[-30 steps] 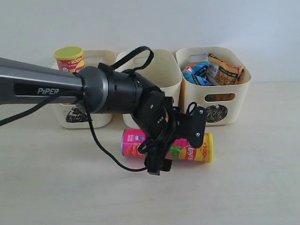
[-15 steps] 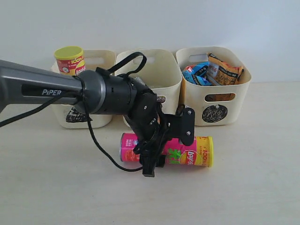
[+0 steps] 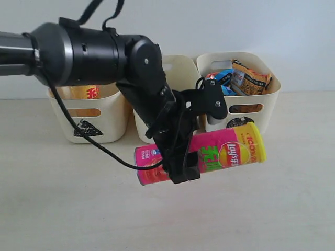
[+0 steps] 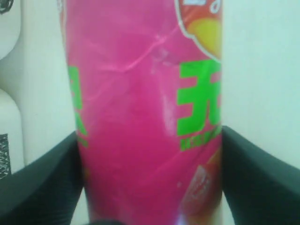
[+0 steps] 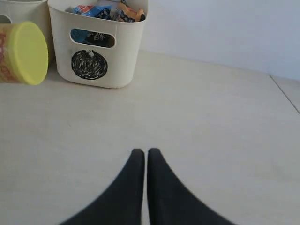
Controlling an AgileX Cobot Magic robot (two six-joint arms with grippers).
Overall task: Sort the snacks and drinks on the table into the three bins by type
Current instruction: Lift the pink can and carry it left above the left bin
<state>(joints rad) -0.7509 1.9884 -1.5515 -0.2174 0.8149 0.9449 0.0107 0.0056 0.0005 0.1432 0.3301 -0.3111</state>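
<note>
My left gripper (image 3: 183, 151) is shut on the pink Lay's tube (image 3: 225, 154), which hangs above the table with its yellow-lid end tilted up to the right. In the left wrist view the pink tube (image 4: 140, 117) fills the frame between the black fingers (image 4: 42, 187). The yellow-red tube (image 3: 86, 93) stands in the left bin (image 3: 104, 130), marked with a triangle. The blue bag (image 3: 222, 78) and orange bag (image 3: 251, 78) lie in the right bin (image 3: 264, 104). My right gripper (image 5: 146, 152) is shut and holds nothing. The drink cartons are hidden.
The arm covers most of the middle bin (image 3: 178, 68). In the right wrist view the right bin (image 5: 126, 56) shows its circle mark (image 5: 89, 64), with the pink tube's yellow lid (image 5: 26, 51) beside it. Bare tabletop (image 5: 211, 117) stretches ahead of the right gripper.
The left gripper has raised the pink tube off the table and tilted its yellow end upward. The arm has risen and now hides the yellow-red tube's lid.
</note>
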